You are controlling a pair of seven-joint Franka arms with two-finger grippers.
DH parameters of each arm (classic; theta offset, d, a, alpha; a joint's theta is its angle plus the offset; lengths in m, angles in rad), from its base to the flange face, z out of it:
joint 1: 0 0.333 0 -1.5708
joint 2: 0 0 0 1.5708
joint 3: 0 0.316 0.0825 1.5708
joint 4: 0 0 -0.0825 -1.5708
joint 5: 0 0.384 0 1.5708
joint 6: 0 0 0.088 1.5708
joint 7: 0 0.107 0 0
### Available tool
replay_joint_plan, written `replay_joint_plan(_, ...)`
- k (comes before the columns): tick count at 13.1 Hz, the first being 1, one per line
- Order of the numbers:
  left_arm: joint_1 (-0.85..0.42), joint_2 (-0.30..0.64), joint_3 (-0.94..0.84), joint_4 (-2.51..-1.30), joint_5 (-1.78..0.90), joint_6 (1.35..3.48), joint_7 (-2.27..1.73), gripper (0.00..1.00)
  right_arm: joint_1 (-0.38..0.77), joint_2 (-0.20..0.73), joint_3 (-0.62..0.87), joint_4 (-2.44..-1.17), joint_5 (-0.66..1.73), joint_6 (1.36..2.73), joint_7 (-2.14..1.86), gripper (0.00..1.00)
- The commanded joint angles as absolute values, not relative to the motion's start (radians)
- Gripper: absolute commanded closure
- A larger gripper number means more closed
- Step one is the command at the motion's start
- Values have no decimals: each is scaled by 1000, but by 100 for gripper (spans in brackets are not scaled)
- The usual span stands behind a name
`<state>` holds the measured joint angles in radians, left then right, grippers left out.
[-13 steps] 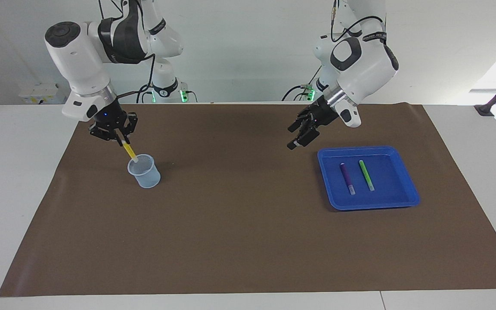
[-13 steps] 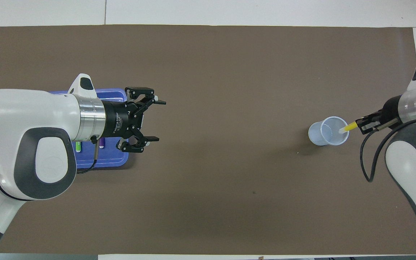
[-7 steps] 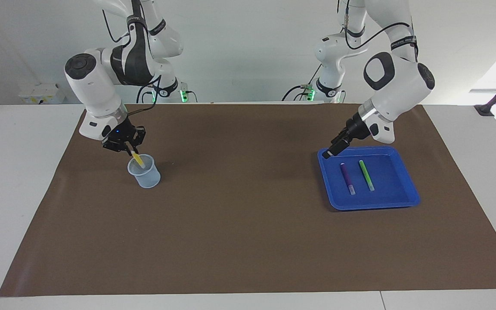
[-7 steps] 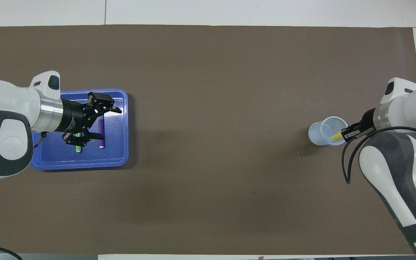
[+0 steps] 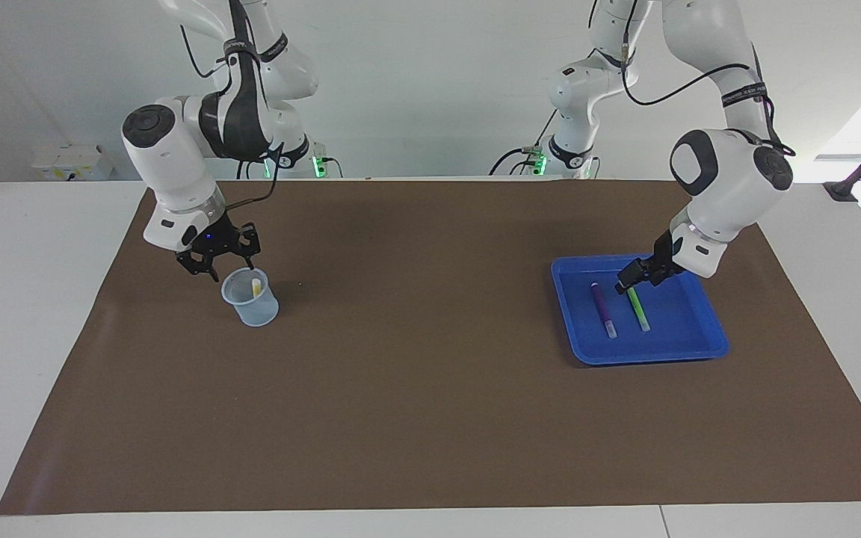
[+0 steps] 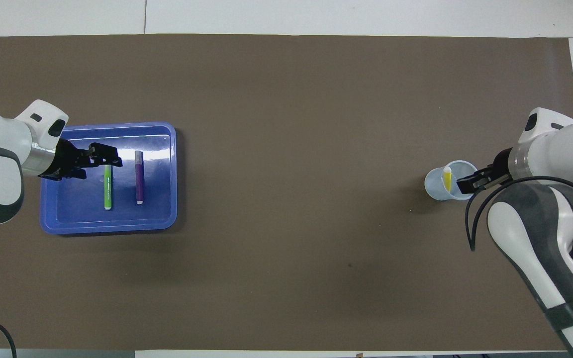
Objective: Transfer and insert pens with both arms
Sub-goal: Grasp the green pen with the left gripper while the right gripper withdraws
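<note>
A blue tray (image 5: 707,332) (image 6: 117,127) lies toward the left arm's end of the table. In it a green pen (image 5: 637,308) (image 6: 108,189) and a purple pen (image 5: 602,306) (image 6: 139,179) lie side by side. My left gripper (image 5: 627,281) (image 6: 112,160) hangs open low over the tray, at one end of the green pen, holding nothing. Toward the right arm's end stands a clear plastic cup (image 5: 255,308) (image 6: 435,185) with the yellow pen (image 5: 255,286) (image 6: 446,177) upright inside. My right gripper (image 5: 217,263) (image 6: 469,183) is open just above the cup's rim, apart from the pen.
A brown mat (image 5: 430,418) covers most of the white table. My two arms' white bases with green lights (image 5: 292,153) (image 5: 561,153) stand at the robots' edge. A pale box (image 5: 68,161) sits past the mat's corner at the right arm's end.
My right gripper lowered the yellow pen into the cup and let it go. My left gripper swung from beside the tray to low over the green pen.
</note>
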<state>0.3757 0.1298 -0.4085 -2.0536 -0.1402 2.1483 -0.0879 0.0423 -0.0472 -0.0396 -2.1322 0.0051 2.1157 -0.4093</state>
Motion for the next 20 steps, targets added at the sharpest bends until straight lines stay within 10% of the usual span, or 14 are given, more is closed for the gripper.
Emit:
replay_joint_plan(1,377,202,-416,-2046,7,2226,10,0,41,4,-25,-2005,72,2030,-394,0)
replay_joint_plan(7,407,278,-414,-2051,103,2284,121,2,43,-31,-25,-1976,490,1918,-219,0)
replay_joint_plan(20,407,291,-413,-2065,106,2295,117,63,247,-87,-6,-1977,913,2019,247,0)
